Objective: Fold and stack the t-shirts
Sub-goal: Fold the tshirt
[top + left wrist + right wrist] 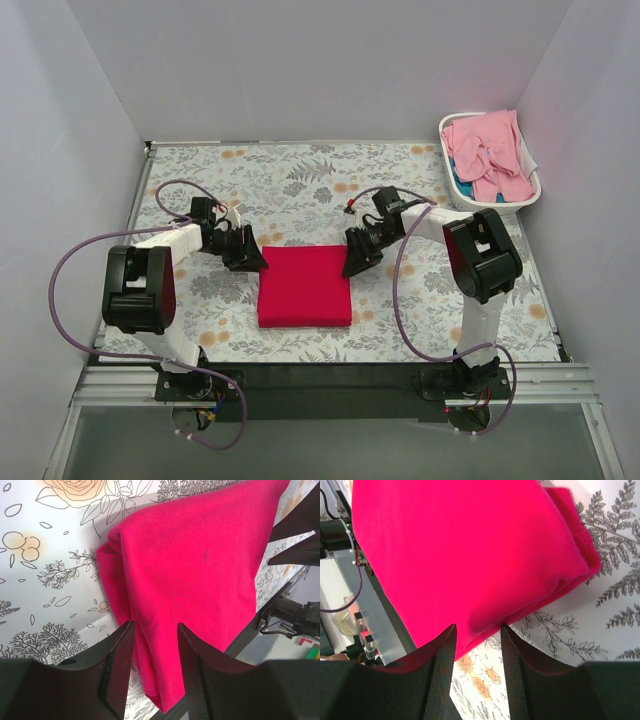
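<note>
A bright crimson red t-shirt (pixel 304 285) lies folded into a neat rectangle on the floral table in the middle. My left gripper (pixel 256 262) is at its far left corner and my right gripper (pixel 355 262) at its far right corner. In the left wrist view the left gripper (pixel 155 625) is open, with the red t-shirt (pixel 200 565) and its left edge lying between the fingers. In the right wrist view the right gripper (pixel 478 627) is open, its tips at the edge of the red t-shirt (pixel 460 550). Pale pink t-shirts (pixel 490 152) are heaped in the basket.
A white plastic laundry basket (pixel 497 207) stands at the far right corner by the wall. The floral tablecloth (pixel 300 180) covers the table. White walls enclose the left, back and right. The metal rail with the arm bases (pixel 330 385) runs along the near edge.
</note>
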Tool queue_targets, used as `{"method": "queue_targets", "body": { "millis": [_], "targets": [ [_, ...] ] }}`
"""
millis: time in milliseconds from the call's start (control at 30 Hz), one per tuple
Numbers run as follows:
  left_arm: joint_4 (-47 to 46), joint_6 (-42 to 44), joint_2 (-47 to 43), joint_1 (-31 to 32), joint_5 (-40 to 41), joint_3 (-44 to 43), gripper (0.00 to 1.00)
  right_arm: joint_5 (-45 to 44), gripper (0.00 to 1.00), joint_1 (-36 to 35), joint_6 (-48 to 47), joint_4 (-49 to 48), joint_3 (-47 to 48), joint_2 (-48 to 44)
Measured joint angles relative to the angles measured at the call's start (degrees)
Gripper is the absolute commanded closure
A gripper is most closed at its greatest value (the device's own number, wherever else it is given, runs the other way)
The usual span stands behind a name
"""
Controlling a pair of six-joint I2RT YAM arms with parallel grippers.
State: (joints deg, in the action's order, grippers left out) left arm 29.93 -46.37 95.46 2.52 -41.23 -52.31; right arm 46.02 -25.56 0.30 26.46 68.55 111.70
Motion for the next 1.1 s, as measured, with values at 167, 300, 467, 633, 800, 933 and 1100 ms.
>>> {"method": "queue_targets", "body": {
  "millis": [167, 300, 467, 633, 800, 933, 1100],
  "targets": [
    [-0.15, 0.00, 0.15, 0.00, -0.48, 0.00, 0.65, 0.11, 0.59, -0.33, 0.44, -0.13, 1.14, 1.97],
    [-0.20, 0.02, 0.15, 0.00, -0.87, 0.00, 0.67, 0.24, 0.66, -0.39, 0.83, -0.52, 1.42, 2.67],
    [-0.50, -0.15, 0.61, 0.20, -1.38, 0.22, 0.74, 0.22, 0.79, -0.39, 0.98, -0.66, 1.42, 2.69],
    [-0.57, -0.17, 1.81, 0.31, -1.22, 0.22, 0.78, 0.20, 0.85, -0.39, 1.05, -0.79, 1.44, 2.71],
    [-0.35, -0.15, 2.80, 0.31, -0.22, 0.22, 0.78, 0.15, 0.99, -0.39, 1.07, -0.87, 1.51, 2.84],
    [0.00, -0.11, 2.84, 0.31, 1.18, 0.22, 0.77, 0.02, 0.99, -0.39, 1.05, -0.85, 1.57, 2.95],
    [0.15, -0.07, 2.84, 0.31, 1.31, 0.22, 0.82, 0.00, 0.99, -0.42, 1.05, -0.85, 1.84, 3.06]
  ]
}}
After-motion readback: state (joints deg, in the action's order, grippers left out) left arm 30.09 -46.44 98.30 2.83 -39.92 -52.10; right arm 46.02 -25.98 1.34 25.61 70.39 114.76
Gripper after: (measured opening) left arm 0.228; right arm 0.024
